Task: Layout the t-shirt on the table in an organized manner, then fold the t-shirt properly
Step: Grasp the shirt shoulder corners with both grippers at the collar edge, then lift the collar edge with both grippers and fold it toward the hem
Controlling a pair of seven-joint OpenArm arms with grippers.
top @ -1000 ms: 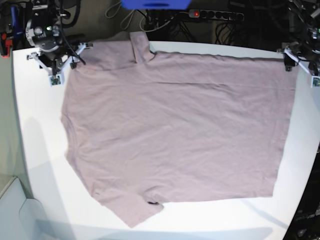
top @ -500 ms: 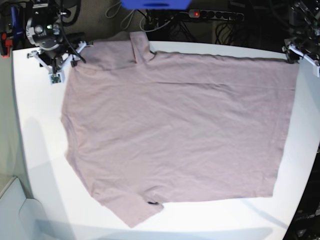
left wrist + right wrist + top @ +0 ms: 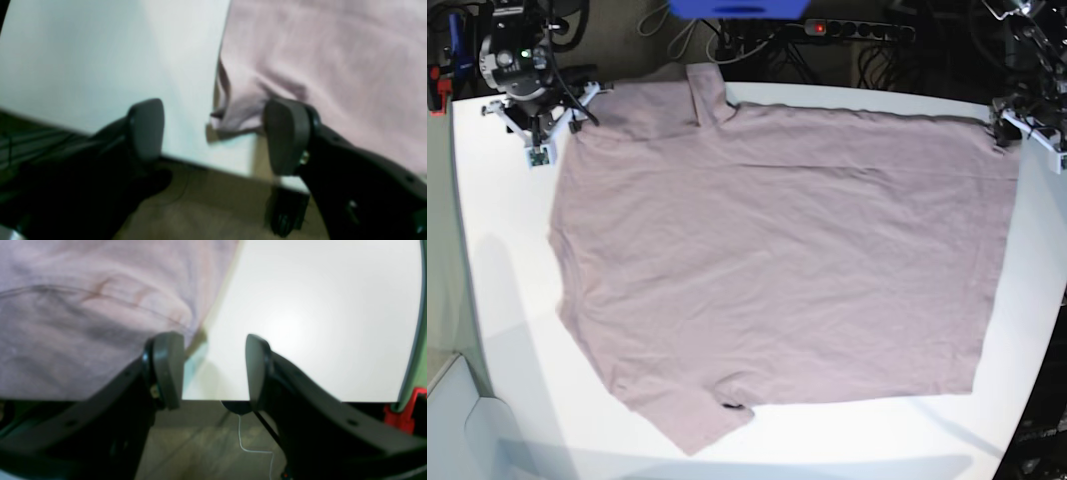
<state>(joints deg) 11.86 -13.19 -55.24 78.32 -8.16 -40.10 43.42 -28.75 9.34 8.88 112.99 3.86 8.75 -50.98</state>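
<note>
Left wrist view – left gripper [image 3: 213, 133]: jaws were seen spread wide, nothing pinched between them.
Left wrist view – t-shirt [image 3: 327, 66]: a rumpled corner was seen lying between the pads, close to the right-hand pad; whether it was touched could not be told through the blur.
Left wrist view – table [image 3: 100, 60]: bare white surface was seen beside the cloth, its edge running just behind the fingertips.
Left wrist view – floor [image 3: 206, 213]: a tan floor was seen below the table edge.

Right wrist view – right gripper [image 3: 213, 370]: jaws were seen parted, with only tabletop and floor in the gap.
Right wrist view – t-shirt [image 3: 83, 313]: a hemmed, wrinkled edge was seen by the left-hand pad, none of it gripped.
Right wrist view – table [image 3: 317, 316]: glossy white was seen filling the right side.

Base view – t-shirt [image 3: 777, 260]: it was seen spread flat across the table [image 3: 497, 300], one sleeve at the near edge, another folded over at the far edge.
Base view – right gripper [image 3: 537, 125]: it was seen at the far left corner of the cloth.
Base view – left gripper [image 3: 1032, 125]: it was seen at the far right corner.
Base view – power strip [image 3: 857, 30]: it was seen beyond the table, a red light lit.
</note>
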